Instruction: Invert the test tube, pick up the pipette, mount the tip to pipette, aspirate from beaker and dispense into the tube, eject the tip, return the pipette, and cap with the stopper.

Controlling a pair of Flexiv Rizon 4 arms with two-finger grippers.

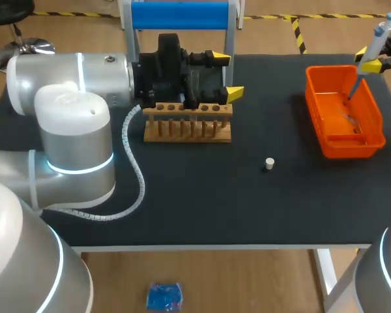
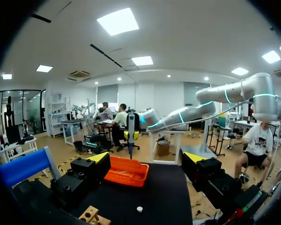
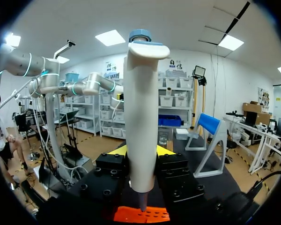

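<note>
The right gripper (image 3: 141,151) is clamped on the body of the white pipette (image 3: 141,108). The pipette stands upright between its two fingers, with the narrow end pointing down to the orange bin (image 3: 143,214) under the gripper. The left gripper (image 1: 226,76) has its fingers spread wide and holds nothing. The wooden rack (image 1: 188,122) is close under it. The small white stopper (image 1: 270,163) lies on the table (image 1: 182,195), well apart from both grippers.
</note>
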